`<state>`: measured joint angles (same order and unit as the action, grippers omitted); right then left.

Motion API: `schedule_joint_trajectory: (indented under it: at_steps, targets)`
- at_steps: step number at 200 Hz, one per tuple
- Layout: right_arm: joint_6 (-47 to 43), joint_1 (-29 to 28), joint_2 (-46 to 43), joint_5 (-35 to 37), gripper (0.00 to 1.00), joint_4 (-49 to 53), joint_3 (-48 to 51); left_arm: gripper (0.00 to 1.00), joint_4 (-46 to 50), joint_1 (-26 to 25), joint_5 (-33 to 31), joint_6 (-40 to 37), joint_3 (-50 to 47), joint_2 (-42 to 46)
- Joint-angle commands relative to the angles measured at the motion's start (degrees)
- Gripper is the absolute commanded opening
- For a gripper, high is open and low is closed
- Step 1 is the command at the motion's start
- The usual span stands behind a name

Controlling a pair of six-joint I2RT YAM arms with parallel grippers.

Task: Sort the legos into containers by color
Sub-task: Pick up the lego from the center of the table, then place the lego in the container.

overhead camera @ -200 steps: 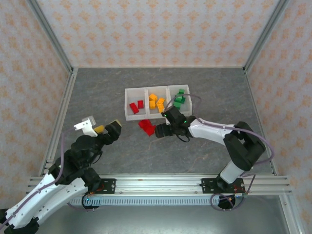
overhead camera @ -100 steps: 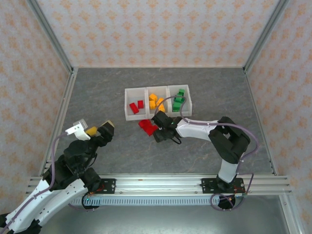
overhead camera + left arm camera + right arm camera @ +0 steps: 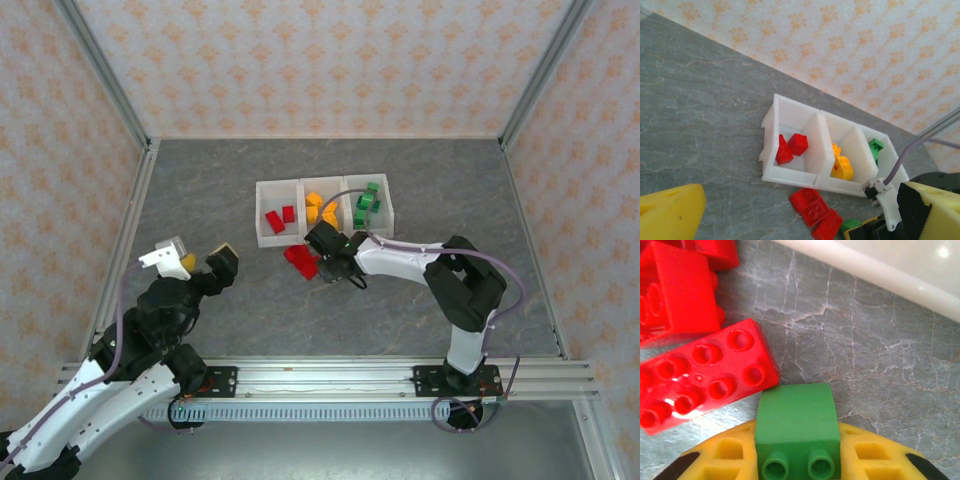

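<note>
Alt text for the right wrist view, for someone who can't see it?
The right tool is shut on a green brick at the bottom edge. A long red brick lies touching its upper left corner, a second red brick beyond it, and a white bin wall crosses the top right above grey table.

In the right wrist view the green brick (image 3: 796, 425) runs off the bottom edge between the pads (image 3: 730, 460) of the right hand (image 3: 796, 465), and the red bricks (image 3: 705, 372) are cut at left and top. From above, that hand hides part of the red pile, and the studs on bricks in the bins (image 3: 260, 212) are too small to tell.
</note>
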<state>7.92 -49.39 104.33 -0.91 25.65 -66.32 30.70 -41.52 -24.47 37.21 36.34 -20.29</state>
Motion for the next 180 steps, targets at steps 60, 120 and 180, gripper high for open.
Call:
schedule_joint_trajectory:
  at_steps: [60, 120, 180]
  targets:
    - [0.18, 7.45, -12.91, 4.25, 0.24, 2.94, -3.9, 0.99, 0.59, 0.47, 1.22, -2.23, 0.64, -3.53]
    - [-1.77, 17.02, -8.34, 0.38, 0.24, 1.23, -11.71, 0.99, -0.33, 0.47, 2.53, -2.76, 0.23, -3.71]
    - [-1.64, 20.48, 0.3, 0.22, 0.27, -0.81, -19.9, 0.99, -0.23, 0.47, 2.82, -2.59, 0.17, -5.52]
